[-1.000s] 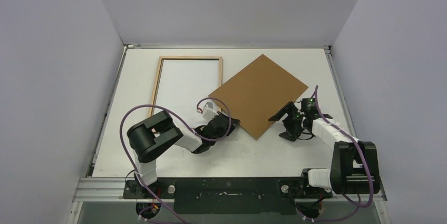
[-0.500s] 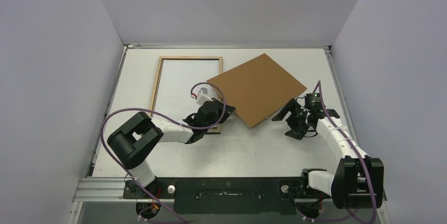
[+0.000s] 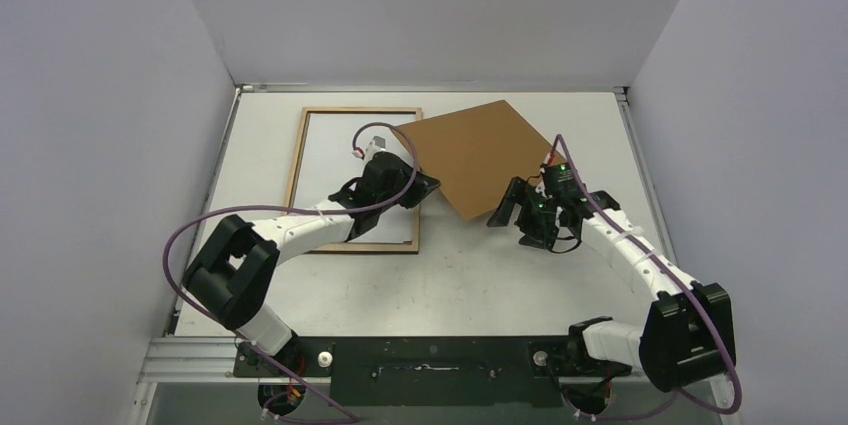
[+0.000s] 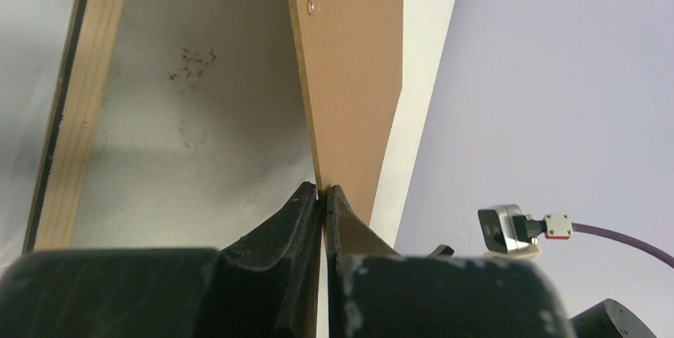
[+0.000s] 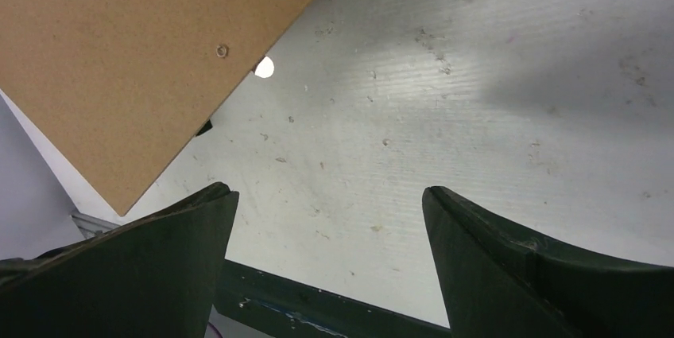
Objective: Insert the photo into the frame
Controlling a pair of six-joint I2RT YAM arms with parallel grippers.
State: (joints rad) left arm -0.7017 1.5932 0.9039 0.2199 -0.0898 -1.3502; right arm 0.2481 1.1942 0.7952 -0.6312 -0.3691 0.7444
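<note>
Robot lab cell. Left arm and right arm are bolted to a black base plate with an aluminium rail along the near edge of a white table. Plain grey walls box the table in on three sides. Purple cable loops loose off each arm and feeds a small camera module on a wrist. The table top looks scuffed and scratched in the right wrist view.

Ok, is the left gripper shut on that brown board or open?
Shut on it. The left gripper pinches the edge of the brown board in its wrist view, fingers closed against both faces.
</note>
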